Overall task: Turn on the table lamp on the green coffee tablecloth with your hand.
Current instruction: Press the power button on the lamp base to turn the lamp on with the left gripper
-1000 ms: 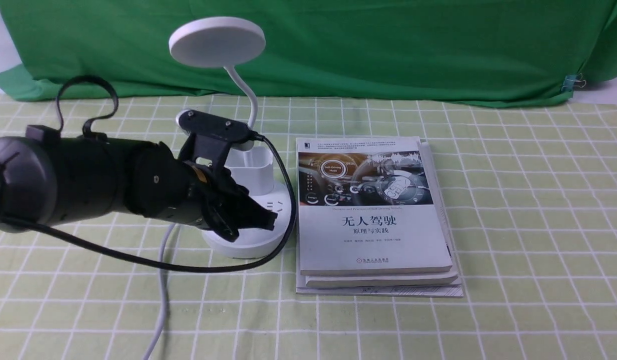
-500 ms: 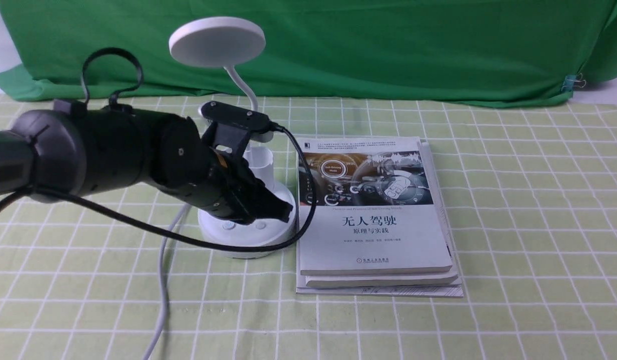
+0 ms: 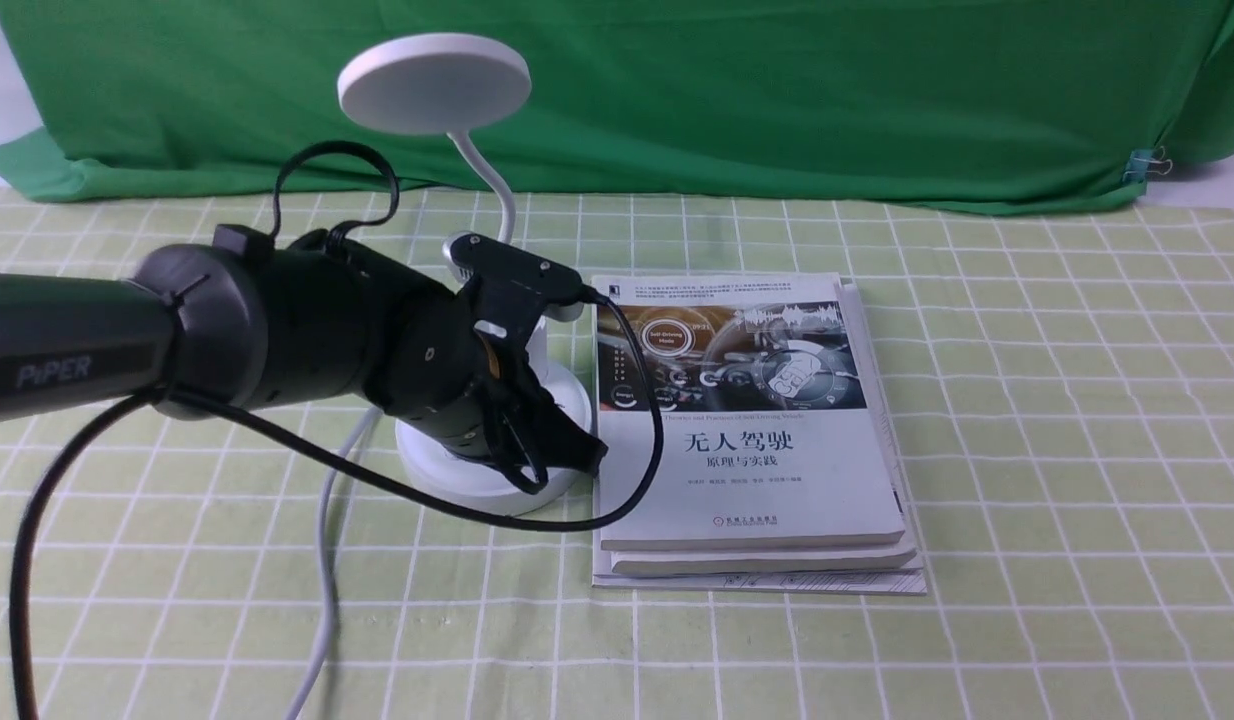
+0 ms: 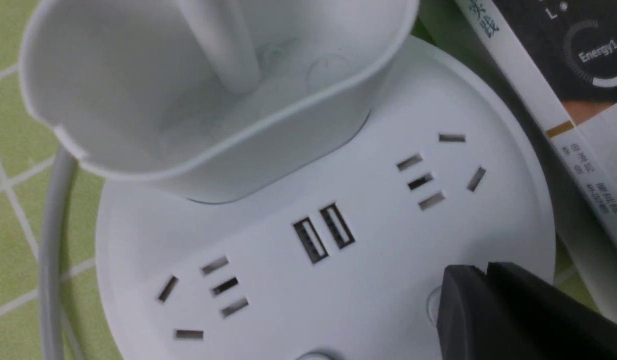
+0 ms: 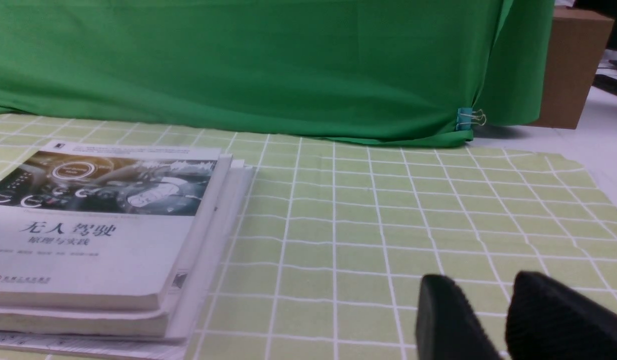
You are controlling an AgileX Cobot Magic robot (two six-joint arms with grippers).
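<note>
Left gripper over lamp base, fingers together

My left gripper [image 4: 463, 272] is over the right-hand side of the table lamp's base [image 4: 388, 250], fingertips pressed together beside one round button [image 4: 433, 305]. Can't tell whether they touch the base. A second button [image 4: 314, 356] is partly in the wrist picture. Table lamp [image 3: 435, 85] stands upright on the green coffee tablecloth [image 3: 1057, 480], left of center, disc head up on its curved neck. My left arm [image 3: 307, 320] reaches in from the left, hiding part of the base and cup holder. Stack of books [image 3: 747, 480] lies just right of the lamp. White cord [image 3: 325, 580] runs toward me. My right gripper's fingers [image 5: 448, 320] are slightly spread above the cloth. Green backdrop [image 3: 777, 110] hangs behind.
</note>
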